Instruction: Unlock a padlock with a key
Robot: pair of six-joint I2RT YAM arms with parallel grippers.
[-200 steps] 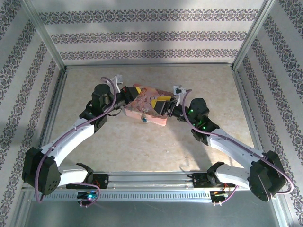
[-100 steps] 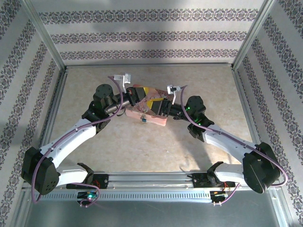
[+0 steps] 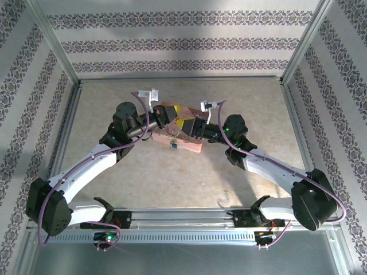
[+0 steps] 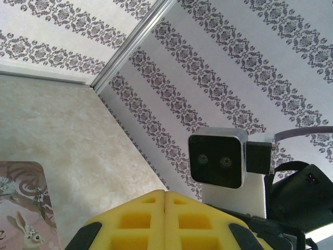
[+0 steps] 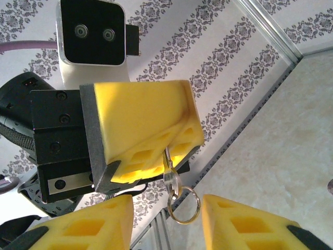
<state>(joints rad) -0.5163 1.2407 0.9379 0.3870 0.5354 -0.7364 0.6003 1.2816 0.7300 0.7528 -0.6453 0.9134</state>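
- Yellow foam on the left fingers (image 5: pixel 140 120) is pressed shut on the key (image 5: pixel 170 177). The key hangs from their lower edge with its ring (image 5: pixel 185 205) dangling free below.
- The right fingers (image 5: pixel 244 224) stand apart, one on each side of the ring, and grip nothing. The step in hand looks like passing the key from the left arm to the right.
- A good take closes on the flat metal of the key itself, not on the loose ring. A grip on the ring alone would let the key swing and spoil any aim at the keyhole.
- The right pads should meet the key's broad faces squarely. From the right wrist the key looks nearly edge-on, so a small turn of the wrist may be needed first.
- The left fingers should let go only once the right pads are firmly on the key. Otherwise it may drop onto the tin (image 3: pixel 182 136) or the desk (image 3: pixel 172 183).
- The padlock (image 3: pixel 172 146) is a small bluish speck at the near edge of the pink tin, which lies on the desk well below both wrists.
- The padlock is too small in the overhead view to tell which way its keyhole faces, so the approach angle cannot be judged yet.
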